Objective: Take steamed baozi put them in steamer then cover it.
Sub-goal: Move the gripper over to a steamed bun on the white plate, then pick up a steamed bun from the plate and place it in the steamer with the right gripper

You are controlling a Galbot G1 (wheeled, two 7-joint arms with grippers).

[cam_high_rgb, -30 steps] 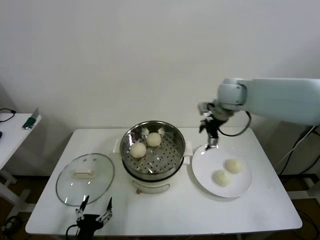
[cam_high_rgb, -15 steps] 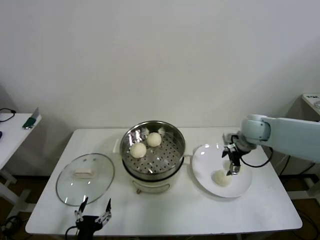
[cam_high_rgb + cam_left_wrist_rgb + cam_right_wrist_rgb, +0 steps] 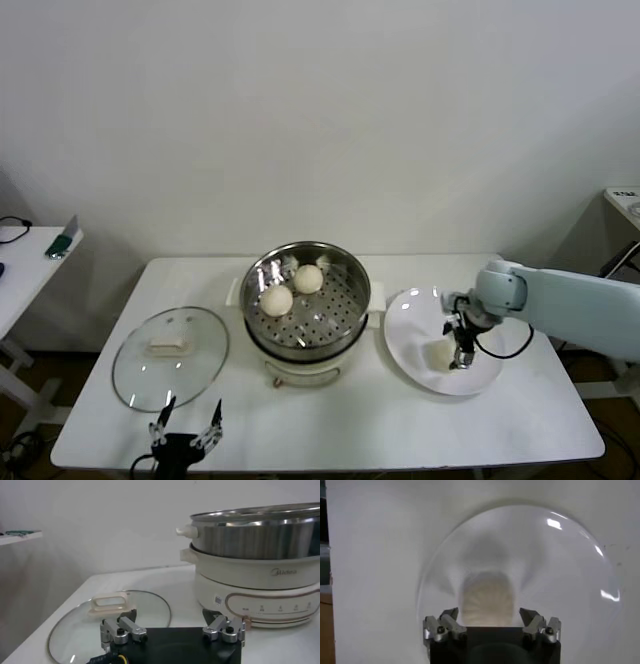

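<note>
On the white surface [image 3: 330, 420], left to right: the cover [image 3: 170, 357] is lying flat beside my left gripper [image 3: 187, 432], which is idling at the near edge, jaws wide and empty. In the steamer [image 3: 306, 302], badged "Midea" on its base in the left wrist view, two steamed baozi [image 3: 277, 300] are already sitting on the tray. I am lowering my right gripper [image 3: 460, 352] over a bun on the plate [image 3: 480, 378], jaws spread either side of it, not yet clamped. I judge the task about half done: the remaining buns and the covering are left.
</note>
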